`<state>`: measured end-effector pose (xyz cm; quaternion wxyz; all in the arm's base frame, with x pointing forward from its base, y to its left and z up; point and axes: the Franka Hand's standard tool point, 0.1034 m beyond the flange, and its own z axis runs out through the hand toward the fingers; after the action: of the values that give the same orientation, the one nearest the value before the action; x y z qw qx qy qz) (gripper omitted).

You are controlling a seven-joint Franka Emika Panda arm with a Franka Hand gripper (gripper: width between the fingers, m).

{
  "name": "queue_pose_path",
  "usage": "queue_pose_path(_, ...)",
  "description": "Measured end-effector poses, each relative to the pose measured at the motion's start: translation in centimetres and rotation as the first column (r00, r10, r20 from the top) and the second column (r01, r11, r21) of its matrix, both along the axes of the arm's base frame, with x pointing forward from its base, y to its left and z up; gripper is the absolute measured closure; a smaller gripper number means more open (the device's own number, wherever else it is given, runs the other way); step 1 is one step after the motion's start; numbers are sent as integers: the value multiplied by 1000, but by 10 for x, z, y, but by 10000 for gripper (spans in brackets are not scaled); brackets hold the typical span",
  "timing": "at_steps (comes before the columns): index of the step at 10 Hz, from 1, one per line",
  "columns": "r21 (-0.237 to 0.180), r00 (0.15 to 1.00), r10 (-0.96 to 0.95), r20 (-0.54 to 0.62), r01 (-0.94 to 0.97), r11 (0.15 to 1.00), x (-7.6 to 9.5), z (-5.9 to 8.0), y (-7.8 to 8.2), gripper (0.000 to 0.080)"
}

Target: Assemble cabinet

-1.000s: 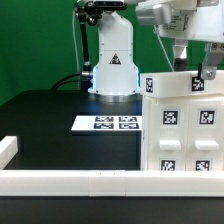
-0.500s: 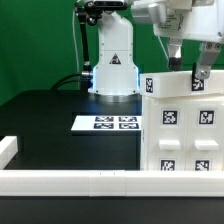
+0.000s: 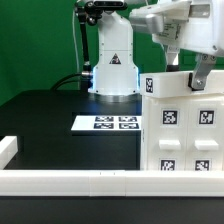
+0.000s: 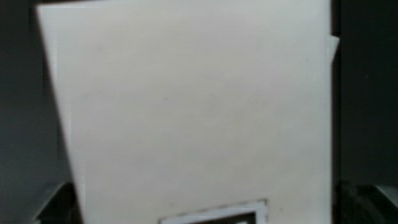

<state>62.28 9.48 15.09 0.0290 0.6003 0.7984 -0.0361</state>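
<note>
The cabinet (image 3: 183, 125), a big white box with black-and-white square tags on its front, stands at the right of the exterior view on the black table (image 3: 60, 115). The gripper (image 3: 188, 68) reaches down past its top edge at the upper right of the frame, fingers spread wide with the cabinet's top between them. The marker board (image 3: 108, 123) lies flat mid-frame, beside the cabinet.

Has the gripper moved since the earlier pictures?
Yes. The gripper has come down slightly past the cabinet's top edge and tilted; the cabinet itself stayed put.
</note>
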Motion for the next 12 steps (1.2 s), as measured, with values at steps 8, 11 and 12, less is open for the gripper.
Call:
queue_pose_path(8,3,877,-480,22,480,877,-1,0,-4,246)
queue_pose_path(11,-17,556,-831,2,831,555,-5,-1,-1,246)
queue_pose_path(12,-17,510,-860,2,860,509,-4,-1,-2,246)
